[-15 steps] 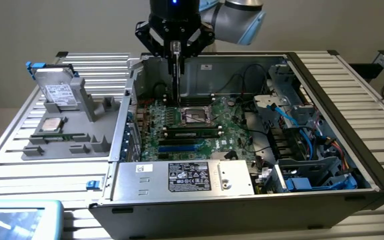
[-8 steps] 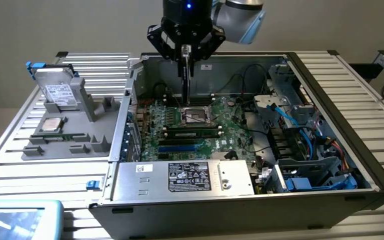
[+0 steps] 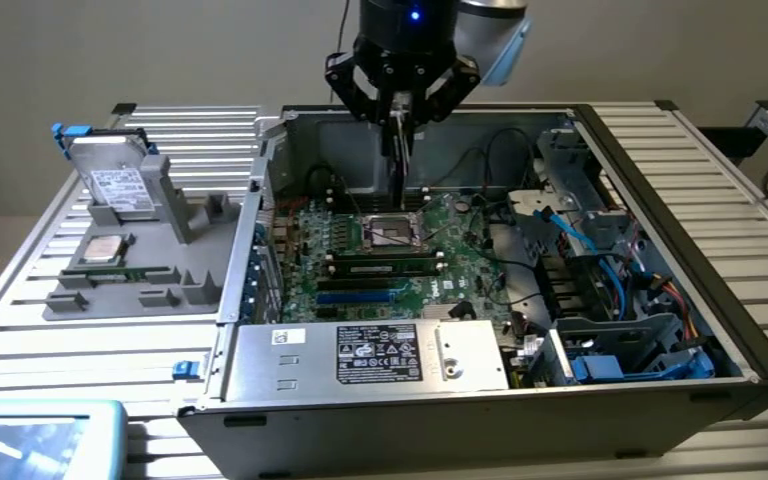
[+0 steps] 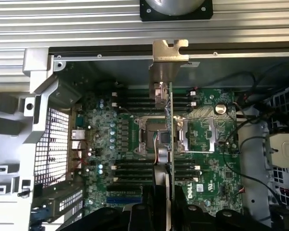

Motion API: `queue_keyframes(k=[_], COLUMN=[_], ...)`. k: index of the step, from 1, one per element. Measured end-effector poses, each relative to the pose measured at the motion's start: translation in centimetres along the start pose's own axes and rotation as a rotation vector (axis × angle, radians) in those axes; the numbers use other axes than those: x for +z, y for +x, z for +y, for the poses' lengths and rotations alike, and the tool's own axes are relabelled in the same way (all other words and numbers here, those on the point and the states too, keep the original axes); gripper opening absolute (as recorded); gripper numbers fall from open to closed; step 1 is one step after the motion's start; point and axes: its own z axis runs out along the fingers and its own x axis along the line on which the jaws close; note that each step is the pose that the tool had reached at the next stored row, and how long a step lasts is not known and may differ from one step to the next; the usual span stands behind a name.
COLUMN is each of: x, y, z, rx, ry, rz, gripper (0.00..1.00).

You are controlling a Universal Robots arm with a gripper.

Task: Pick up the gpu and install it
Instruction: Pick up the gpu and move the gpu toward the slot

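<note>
- The gripper [image 3: 399,118] hangs over the open case [image 3: 684,215], its fingers pinching the gpu [image 3: 398,165] between them.
- The gpu is held on edge and upright, with its long side running level across the case.
- In the wrist view the gpu [image 4: 169,115] shows as a thin green line, with its silver bracket [image 4: 167,57] at the end away from the gripper [image 4: 166,204].
- It sits over the motherboard [image 3: 471,250], above the CPU socket [image 3: 391,232].
- Whether its lower edge touches the board cannot be told.
- Memory sticks [image 3: 384,268] sit in slots just beside the socket.
- A labelled power supply [image 3: 371,355] fills the near corner of the case.
- A hard drive [image 3: 120,185] stands in a grey holder [image 3: 157,295] on the exterior view's left, well apart from the gripper.
</note>
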Motion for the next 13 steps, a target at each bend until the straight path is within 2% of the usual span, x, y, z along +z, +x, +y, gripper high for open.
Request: queue_keyframes(k=[5,10,13], x=[-0.03,-0.04,-0.03], y=[-1.4,-1.4,-1.4], z=[-0.16,-0.17,-0.17], rx=[0.0,0.0,-0.042], ry=[-0.0002,-0.0001,0.0005], rz=[0.0029,0.0032,0.0093], gripper=[0.28,0.28,0.28])
